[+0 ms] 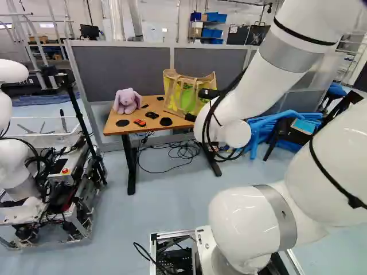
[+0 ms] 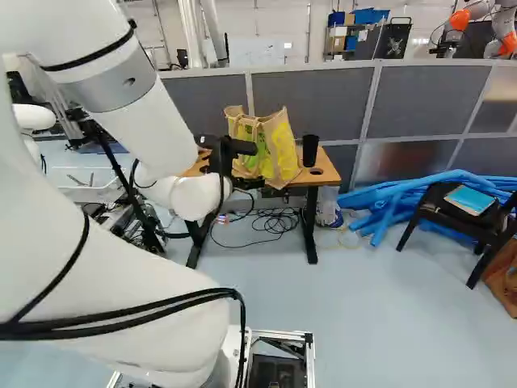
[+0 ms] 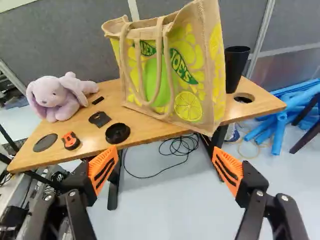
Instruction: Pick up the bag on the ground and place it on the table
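Note:
The tan and yellow tote bag (image 1: 189, 91) (image 3: 172, 70) stands upright on the wooden table (image 1: 117, 123) (image 3: 150, 131), its handles hanging down its front. My gripper (image 2: 234, 152) is in front of the table in the right base view, partly hidden by the wrist. In the wrist view the gripper (image 3: 164, 167) is open, its orange-padded fingers wide apart with nothing between them. The bag is ahead of it, apart from both fingers.
A purple plush rabbit (image 3: 57, 96), small dark items and a black cup (image 3: 236, 67) share the tabletop. Cables (image 1: 183, 150) lie beneath. Blue tubes (image 2: 404, 198) and a black chair (image 2: 452, 214) stand right of the table; another robot (image 1: 17, 166) is at the left.

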Robot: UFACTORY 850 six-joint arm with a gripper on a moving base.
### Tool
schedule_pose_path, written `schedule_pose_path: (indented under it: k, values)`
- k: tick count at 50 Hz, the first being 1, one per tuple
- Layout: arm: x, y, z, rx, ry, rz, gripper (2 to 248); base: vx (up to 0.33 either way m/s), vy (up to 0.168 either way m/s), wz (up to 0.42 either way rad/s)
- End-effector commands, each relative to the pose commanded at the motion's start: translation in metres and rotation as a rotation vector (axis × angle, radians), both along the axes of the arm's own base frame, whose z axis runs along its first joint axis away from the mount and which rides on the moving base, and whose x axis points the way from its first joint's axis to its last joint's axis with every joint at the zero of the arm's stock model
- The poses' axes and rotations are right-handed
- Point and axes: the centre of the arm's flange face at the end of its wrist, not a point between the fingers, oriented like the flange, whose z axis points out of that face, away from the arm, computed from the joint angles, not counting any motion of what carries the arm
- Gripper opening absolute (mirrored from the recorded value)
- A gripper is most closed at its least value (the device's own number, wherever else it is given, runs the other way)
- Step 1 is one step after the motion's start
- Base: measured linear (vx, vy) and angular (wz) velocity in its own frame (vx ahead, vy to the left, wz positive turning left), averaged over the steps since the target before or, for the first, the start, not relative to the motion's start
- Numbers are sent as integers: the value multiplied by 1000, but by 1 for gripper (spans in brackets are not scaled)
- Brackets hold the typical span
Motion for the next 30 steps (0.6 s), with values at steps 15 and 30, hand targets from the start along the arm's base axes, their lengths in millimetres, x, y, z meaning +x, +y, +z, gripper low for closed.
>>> schedule_pose_path:
  k: [15,30]
  values:
    - [-19,0,-11,-63,-26,26,247,0,0,0]
    - [-31,1,-18,-104,-43,41,247,0,0,0]
